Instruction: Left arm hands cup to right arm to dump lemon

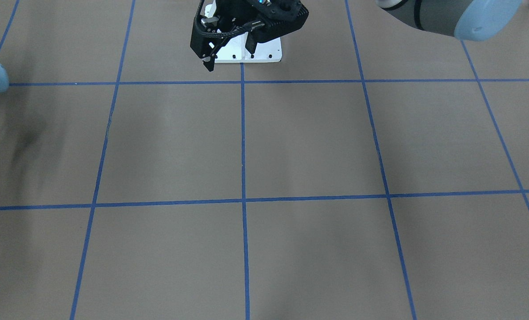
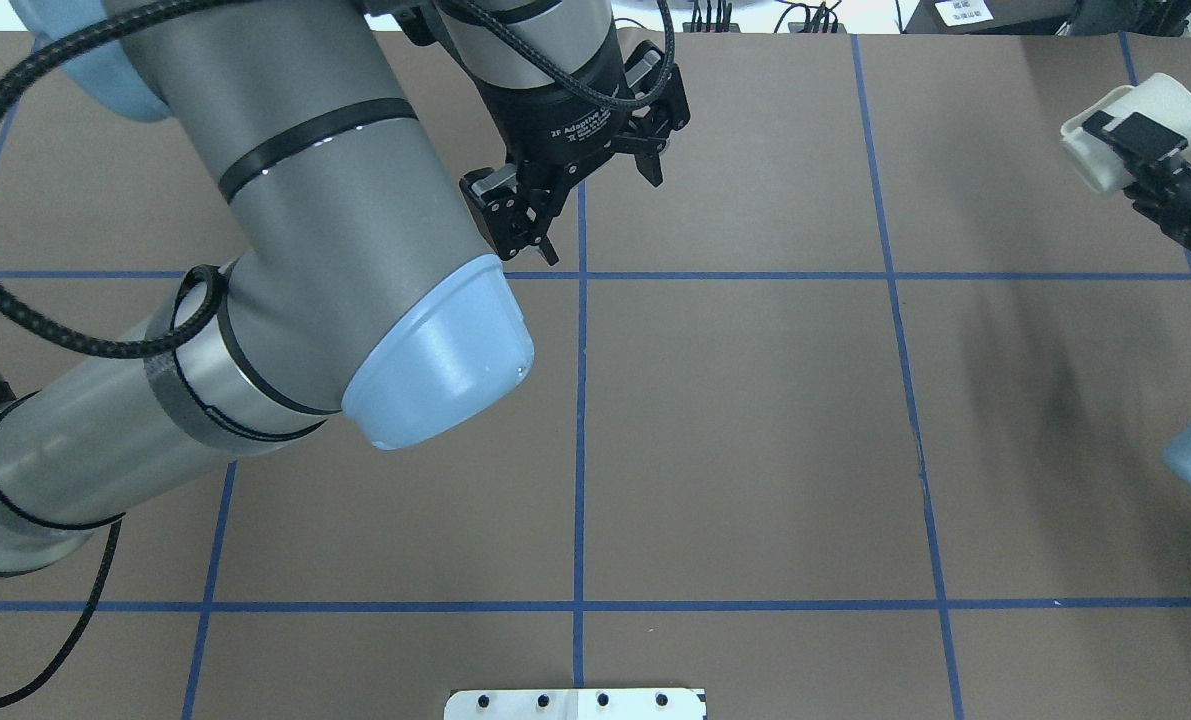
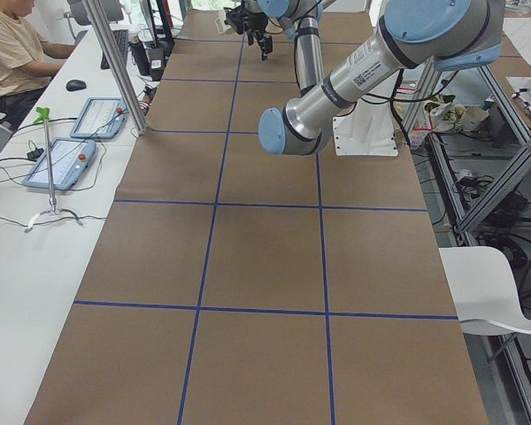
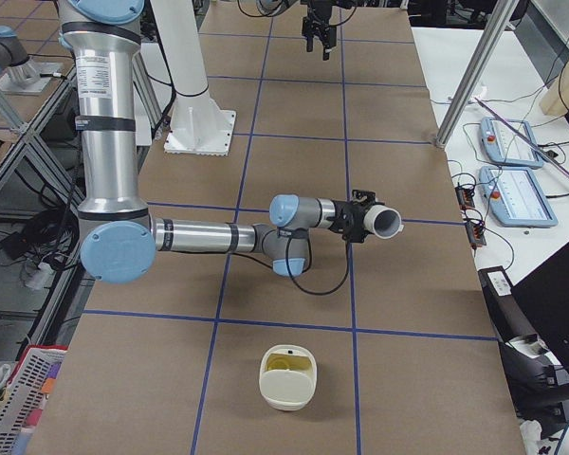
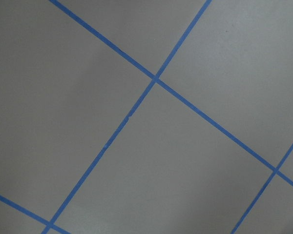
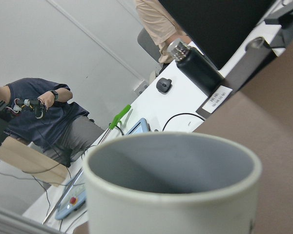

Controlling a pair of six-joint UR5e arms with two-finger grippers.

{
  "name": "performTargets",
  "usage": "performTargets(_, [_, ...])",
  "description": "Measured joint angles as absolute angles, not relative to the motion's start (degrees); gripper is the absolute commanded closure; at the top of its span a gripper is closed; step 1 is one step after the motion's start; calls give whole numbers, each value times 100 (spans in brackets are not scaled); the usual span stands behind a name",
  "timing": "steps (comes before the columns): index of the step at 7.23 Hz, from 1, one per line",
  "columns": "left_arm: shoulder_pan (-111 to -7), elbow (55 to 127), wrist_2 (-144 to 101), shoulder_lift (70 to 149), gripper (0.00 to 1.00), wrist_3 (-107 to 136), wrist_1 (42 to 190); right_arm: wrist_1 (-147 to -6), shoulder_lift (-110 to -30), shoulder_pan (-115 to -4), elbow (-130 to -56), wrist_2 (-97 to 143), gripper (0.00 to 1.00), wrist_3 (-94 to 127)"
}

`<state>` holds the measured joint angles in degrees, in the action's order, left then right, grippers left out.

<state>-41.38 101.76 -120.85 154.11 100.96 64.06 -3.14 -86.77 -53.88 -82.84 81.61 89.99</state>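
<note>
My right gripper [image 2: 1133, 142] is shut on the white cup [image 2: 1175, 105] and holds it tipped on its side above the table's far right part. The exterior right view shows the cup [image 4: 387, 222] lying level, mouth pointing away from the arm. In the right wrist view the cup's grey inside [image 6: 171, 165] shows no lemon. A yellowish piece, apparently the lemon [image 4: 285, 361], lies in a cream bowl [image 4: 286, 391] on the table. My left gripper [image 2: 600, 212] is open and empty above the table's middle far part, well apart from the cup.
Blue tape lines divide the brown table [image 2: 755, 440] into squares. The white base plate [image 1: 264, 53] sits at the robot's edge. My left arm's elbow [image 2: 435, 360] hangs over the left half. Operators sit at desks beyond the far edge [image 3: 9, 44].
</note>
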Motion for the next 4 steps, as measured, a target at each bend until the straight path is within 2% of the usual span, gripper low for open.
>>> performTargets(2, [-4127,9925,-11905,15499,1,10111,6426,-1989,-8038,-4215,-8933,6414,55,7593])
performTargets(4, [-4125,9646,-11834,15620,3,10066,6431,-4002,-7046,-2921,-9482,4620,55,7174])
